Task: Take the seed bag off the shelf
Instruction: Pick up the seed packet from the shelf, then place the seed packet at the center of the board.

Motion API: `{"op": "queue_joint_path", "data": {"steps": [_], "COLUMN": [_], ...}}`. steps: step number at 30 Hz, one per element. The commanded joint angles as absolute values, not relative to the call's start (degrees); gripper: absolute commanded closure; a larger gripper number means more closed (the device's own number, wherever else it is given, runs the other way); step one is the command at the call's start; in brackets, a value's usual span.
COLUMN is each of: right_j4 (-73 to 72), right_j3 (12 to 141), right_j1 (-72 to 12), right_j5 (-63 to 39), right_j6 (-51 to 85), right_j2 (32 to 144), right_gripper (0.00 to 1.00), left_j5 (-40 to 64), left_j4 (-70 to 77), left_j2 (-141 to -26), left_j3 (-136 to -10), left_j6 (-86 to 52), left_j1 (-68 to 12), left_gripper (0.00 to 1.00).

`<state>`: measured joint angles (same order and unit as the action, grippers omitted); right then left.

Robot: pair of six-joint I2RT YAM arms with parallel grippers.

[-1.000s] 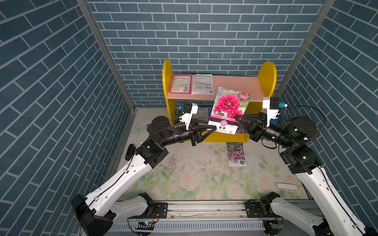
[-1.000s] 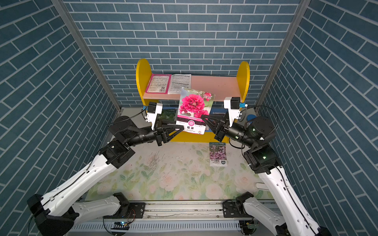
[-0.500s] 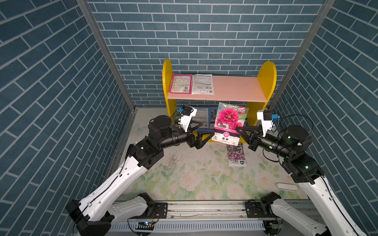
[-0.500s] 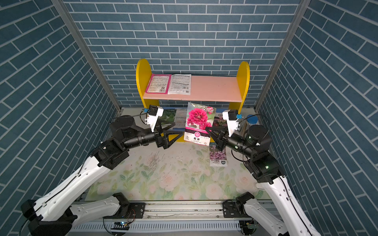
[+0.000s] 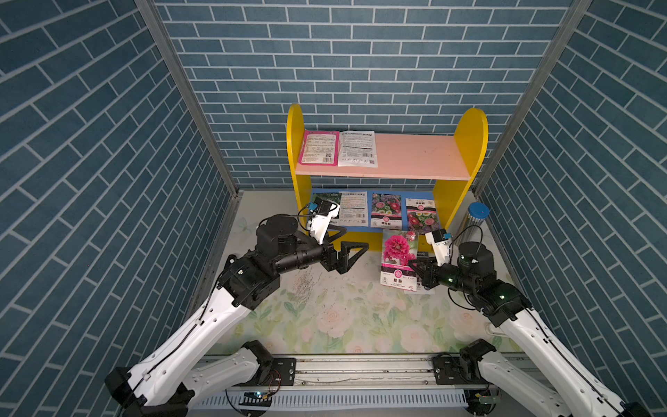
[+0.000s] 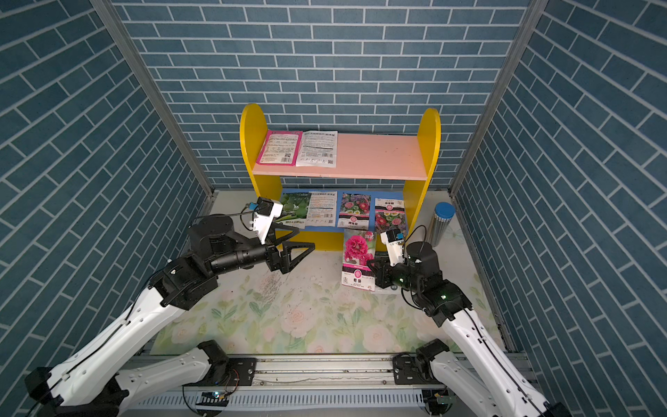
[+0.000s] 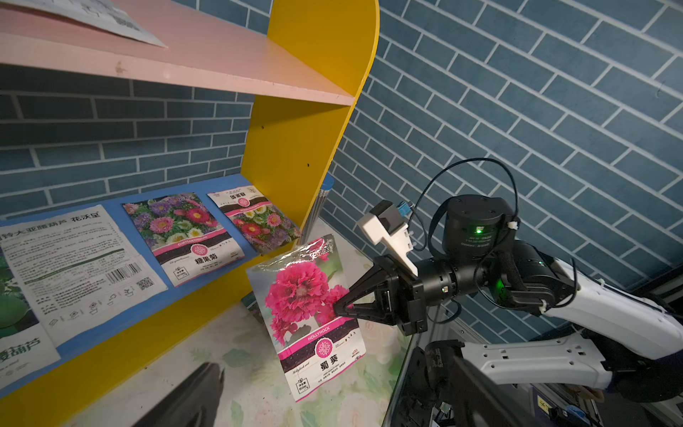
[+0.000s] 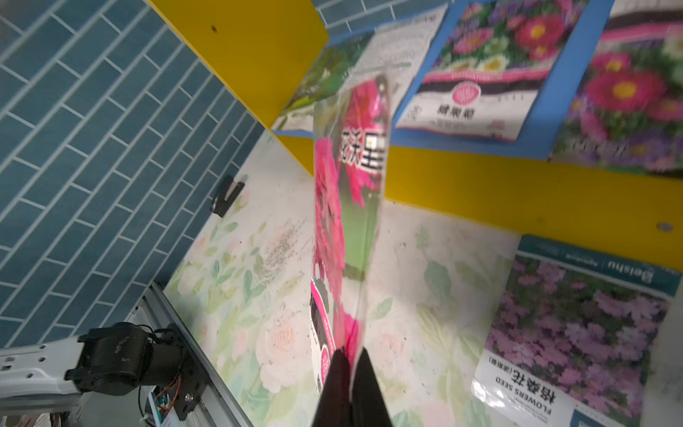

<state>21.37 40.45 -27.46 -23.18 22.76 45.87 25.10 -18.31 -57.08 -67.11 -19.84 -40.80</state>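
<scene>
- Your right gripper [image 7: 338, 308] is clamped on the seed bag [image 7: 295, 295] at its side edge, roughly upright before the shelf [image 5: 415, 155].
- Your left gripper [image 5: 355, 237] stands wide, empty, apart from it.

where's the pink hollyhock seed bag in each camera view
In a top view: hollyhock seed bag right of centre, in front of the shelf.
In a top view: the bag just right of centre.
Left wrist: the bag pinched by the right gripper.
Right wrist: seen edge-on, rising from that gripper.
Shared landmark: mixed-flower packet on the shelf's lower tier.
</scene>
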Motion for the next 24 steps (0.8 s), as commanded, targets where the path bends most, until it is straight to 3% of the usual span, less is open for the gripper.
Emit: {"op": "queue_joint_path", "data": {"steps": [1,15,24], "right_j4": [18.03,8.06,7.48], "right_j3": [38.28,34.62,35.72], "right_j1": [-27.31,-27.31,-27.33], "right_j5": [-24.08,-29.42,-27.65], "right_j6": [24.4,25.75,25.75], "right_j2": [47.62,60.46,69.72], "right_gripper": [1.0,1.0,1.0], "left_j5": [24.81,18.18,14.78], "left_j4": [-20.76,-32.02,-30.59], "left_j2": [-55.85,-52.87,-52.25], "left_j3": [-65.63,-64.1,-62.73], "left_j6": [-18.54,-16.02,-17.84], "left_j1": [-40.78,-40.74,-40.79], "left_gripper": [0.0,0.0,0.0]}}
